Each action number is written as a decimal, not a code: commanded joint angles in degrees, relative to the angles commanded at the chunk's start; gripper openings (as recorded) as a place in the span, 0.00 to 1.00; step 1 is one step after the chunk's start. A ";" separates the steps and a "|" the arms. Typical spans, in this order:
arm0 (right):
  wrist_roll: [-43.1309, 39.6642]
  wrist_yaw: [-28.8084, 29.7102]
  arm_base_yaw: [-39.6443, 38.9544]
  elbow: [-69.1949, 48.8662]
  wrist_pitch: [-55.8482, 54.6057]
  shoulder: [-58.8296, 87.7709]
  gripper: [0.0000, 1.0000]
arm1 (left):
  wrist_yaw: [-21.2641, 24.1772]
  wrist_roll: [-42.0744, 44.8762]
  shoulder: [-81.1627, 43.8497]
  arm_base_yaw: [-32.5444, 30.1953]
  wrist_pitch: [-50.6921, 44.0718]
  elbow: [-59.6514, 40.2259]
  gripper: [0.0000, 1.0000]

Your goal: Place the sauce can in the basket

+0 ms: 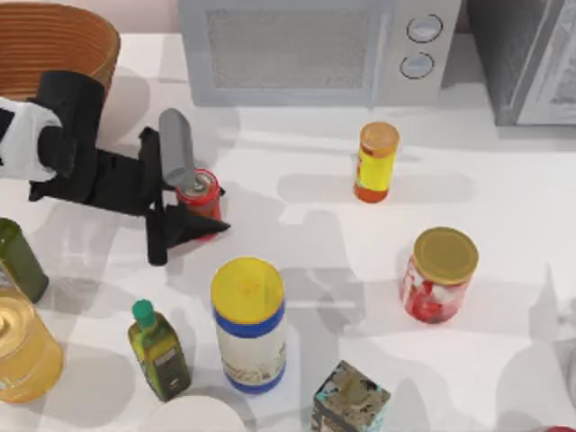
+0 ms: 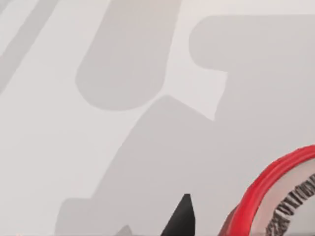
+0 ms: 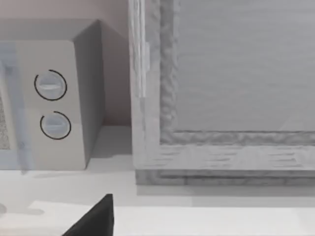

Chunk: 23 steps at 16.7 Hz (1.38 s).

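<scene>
Grip: my left gripper (image 1: 191, 203) straddles the small red metal sauce can (image 1: 200, 191); fingers apart.
Next: close squarely, lift clear toward the round wicker basket (image 1: 72, 40).

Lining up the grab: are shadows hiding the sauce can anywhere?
Top view: the left claw and its shadow cover part of the sauce can, red top visible. Left wrist view: broad soft shadows on the table, the can's rim cut off at the edge.
</scene>
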State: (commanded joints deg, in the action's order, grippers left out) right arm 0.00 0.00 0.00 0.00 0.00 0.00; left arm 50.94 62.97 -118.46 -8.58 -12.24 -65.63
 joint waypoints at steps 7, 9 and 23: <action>0.00 0.00 0.00 0.00 0.00 0.00 1.00 | -17.50 -24.00 14.37 7.84 -6.57 -16.70 0.00; 0.00 0.00 0.00 0.00 0.00 0.00 1.00 | -25.27 -34.84 17.12 10.57 -8.60 -20.66 0.00; 0.00 0.00 0.00 0.00 0.00 0.00 1.00 | -46.43 -58.32 18.36 13.89 -12.01 -25.18 0.00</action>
State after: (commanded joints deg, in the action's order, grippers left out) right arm 0.00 0.00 0.00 0.00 0.00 0.00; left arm 4.51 4.65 -100.10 5.31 -24.25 -90.81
